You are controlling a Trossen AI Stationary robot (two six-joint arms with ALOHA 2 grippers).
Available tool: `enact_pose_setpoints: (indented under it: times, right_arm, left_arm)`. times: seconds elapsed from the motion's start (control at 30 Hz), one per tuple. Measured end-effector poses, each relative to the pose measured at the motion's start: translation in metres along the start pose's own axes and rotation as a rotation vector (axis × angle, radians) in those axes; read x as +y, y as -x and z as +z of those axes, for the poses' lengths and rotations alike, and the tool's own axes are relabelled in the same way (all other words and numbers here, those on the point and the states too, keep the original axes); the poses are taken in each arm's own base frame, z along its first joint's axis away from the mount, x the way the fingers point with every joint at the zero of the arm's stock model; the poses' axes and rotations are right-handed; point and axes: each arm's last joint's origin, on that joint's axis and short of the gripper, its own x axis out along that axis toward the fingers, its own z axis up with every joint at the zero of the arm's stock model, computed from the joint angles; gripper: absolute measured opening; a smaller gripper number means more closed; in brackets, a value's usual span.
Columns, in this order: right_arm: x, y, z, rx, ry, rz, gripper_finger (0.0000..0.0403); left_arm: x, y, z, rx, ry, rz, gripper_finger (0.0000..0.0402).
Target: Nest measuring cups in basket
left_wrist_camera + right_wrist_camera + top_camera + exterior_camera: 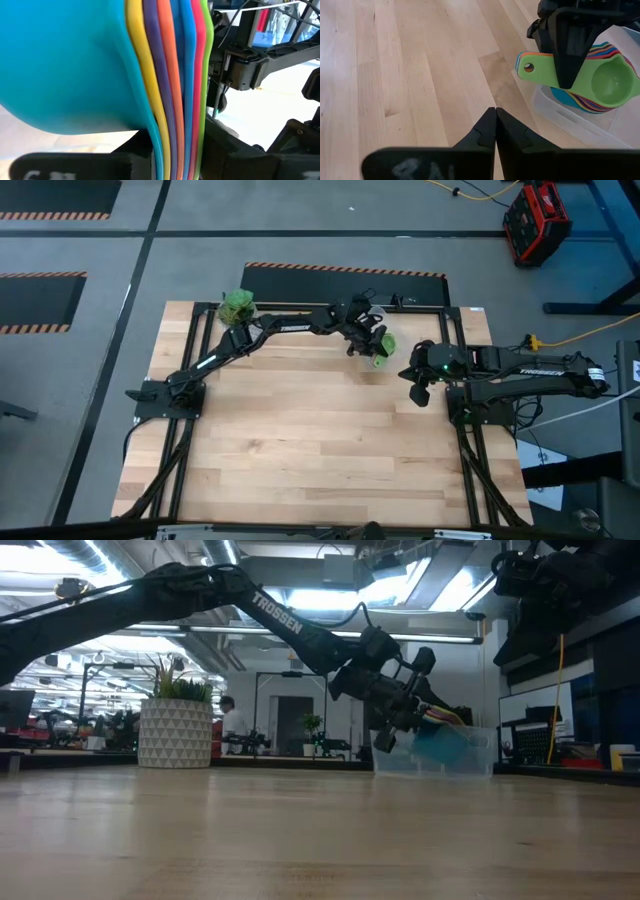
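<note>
Bright plastic nested measuring cups (592, 80), handles pinched in the left gripper (368, 340), hanging just over the clear plastic basket (570, 117) near the wooden table's (300, 440) far right corner; right gripper (495, 122) shut, empty, alongside.

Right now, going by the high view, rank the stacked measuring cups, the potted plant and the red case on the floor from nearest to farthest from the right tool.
1. The stacked measuring cups, just to its left, held by the left tool.
2. The potted plant, at the table's far left corner.
3. The red case, off the table on the floor, beyond its right far corner.

Measured from the right tool.
</note>
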Motion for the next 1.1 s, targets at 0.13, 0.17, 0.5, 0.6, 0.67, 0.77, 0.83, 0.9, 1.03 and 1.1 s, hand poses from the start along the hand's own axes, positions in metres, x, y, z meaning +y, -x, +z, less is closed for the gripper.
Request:
enact_pose_setpoints:
  times: [0.13, 0.17, 0.5, 0.6, 0.67, 0.77, 0.83, 0.9, 1.03, 1.1]
  right_arm:
    - [0.000, 0.000, 0.000, 0.000, 0.000, 0.000, 0.0012]
    - [0.000, 0.000, 0.000, 0.000, 0.000, 0.000, 0.0012]
    - [0.000, 0.000, 0.000, 0.000, 0.001, 0.000, 0.0012]
    - [0.000, 0.000, 0.000, 0.000, 0.001, 0.000, 0.0012]
    - [0.000, 0.000, 0.000, 0.000, 0.001, 0.000, 0.0012]
    - [0.000, 0.000, 0.000, 0.000, 0.004, 0.000, 0.0012]
    - [0.000, 0.000, 0.000, -0.006, 0.022, -0.010, 0.0012]
    - [-0.001, 0.000, 0.003, -0.034, 0.045, -0.048, 0.0012]
    - [-0.006, 0.000, 0.008, -0.102, 0.027, -0.163, 0.0012]
    - [-0.009, 0.001, 0.011, -0.127, 0.011, -0.203, 0.0012]
  left_arm:
    - [-0.001, -0.003, -0.002, -0.023, -0.002, 0.012, 0.0089]
    - [-0.001, -0.004, -0.003, -0.032, -0.004, 0.015, 0.0090]
    - [-0.001, -0.004, -0.002, -0.034, -0.004, 0.015, 0.0097]
    - [-0.001, -0.003, -0.002, -0.036, -0.004, 0.015, 0.0100]
    - [-0.001, -0.003, -0.002, -0.036, -0.004, 0.016, 0.0102]
    - [-0.001, -0.003, -0.002, -0.035, -0.003, 0.016, 0.0103]
    - [-0.001, -0.003, -0.002, -0.035, -0.003, 0.016, 0.0104]
    - [-0.001, -0.003, -0.002, -0.035, -0.003, 0.016, 0.0104]
    - [-0.001, -0.003, -0.002, -0.035, -0.003, 0.016, 0.0104]
    - [-0.001, -0.003, -0.002, -0.035, -0.003, 0.016, 0.0104]
